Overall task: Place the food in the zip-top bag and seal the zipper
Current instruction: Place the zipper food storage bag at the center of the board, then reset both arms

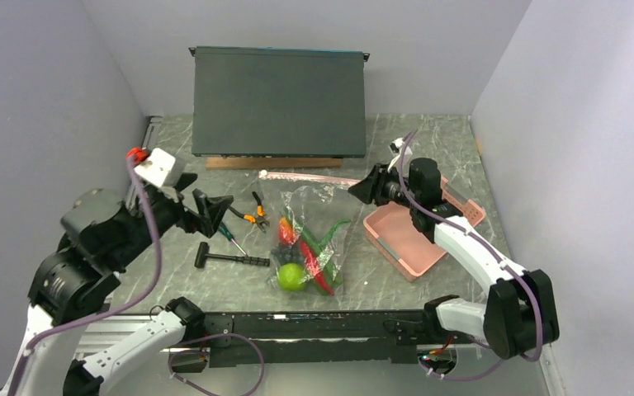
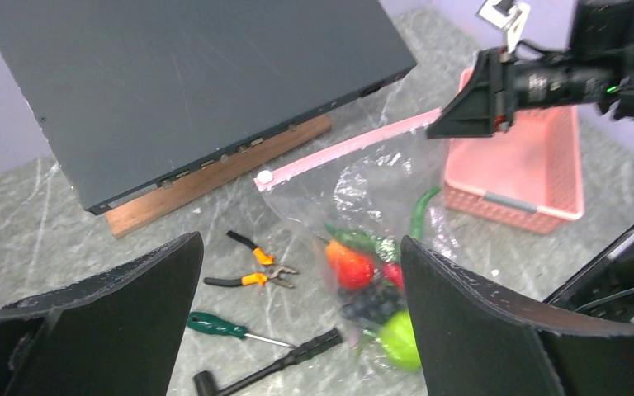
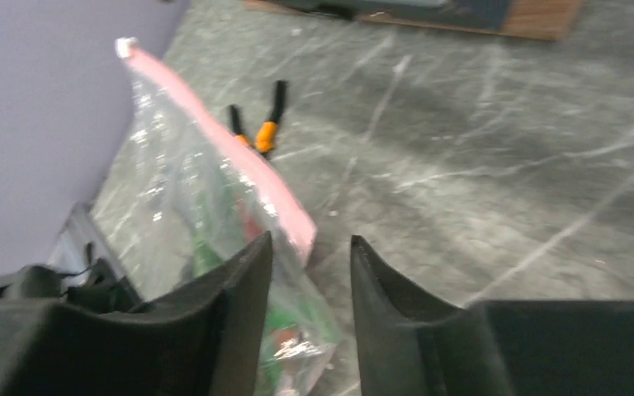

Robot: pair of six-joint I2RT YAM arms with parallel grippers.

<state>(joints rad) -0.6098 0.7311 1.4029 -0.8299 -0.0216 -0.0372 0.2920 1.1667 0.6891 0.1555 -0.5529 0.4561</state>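
Top: zip-top bag (image 1: 314, 219) lying on bench (image 1: 429, 140), centre, food (image 1: 301, 256) inside.
Left wrist: left tool (image 2: 299, 243) spread wide, empty; zipper (image 2: 355, 144) stretched toward right tool (image 2: 446, 124).
Right wrist: right tool (image 3: 309, 241) slightly parted, zipper (image 3: 215, 132) end just ahead of gap.

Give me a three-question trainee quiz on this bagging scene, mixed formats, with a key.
1. True or false: the lime-green fruit lies outside the zip-top bag.
2. What does the left gripper hold? A) the pliers B) nothing, its jaws stand wide apart C) the zipper
3. Fill in: the pink basket sits on the ___ arm's side of the bag.
Key: 1 false; 2 B; 3 right.
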